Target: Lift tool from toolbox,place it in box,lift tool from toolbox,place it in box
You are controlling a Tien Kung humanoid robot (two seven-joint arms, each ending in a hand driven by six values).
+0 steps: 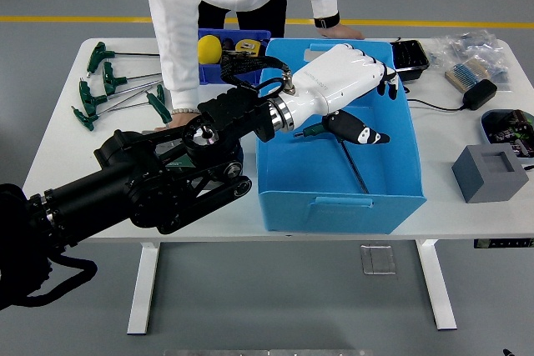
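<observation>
My left hand [380, 114], white with black fingertips, hangs over the big blue box [329, 206], fingers spread and holding nothing. Under it, a green T-handle tool [354, 166] lies on the box floor; its thin metal shaft runs toward the front wall and its green handle peeks out below my wrist. Several more green T-handle tools [108, 89] lie on the table at the far left. A small blue toolbox [219, 47] with a yellow item in it stands behind my arm. My right hand is out of view.
A person in white stands at the far side, one hand [179, 117] flat on the table by my arm, the other [340, 32] behind the box. At the right are a black tray [410, 57], bags [471, 54], an adapter [480, 93] and a grey block [491, 171].
</observation>
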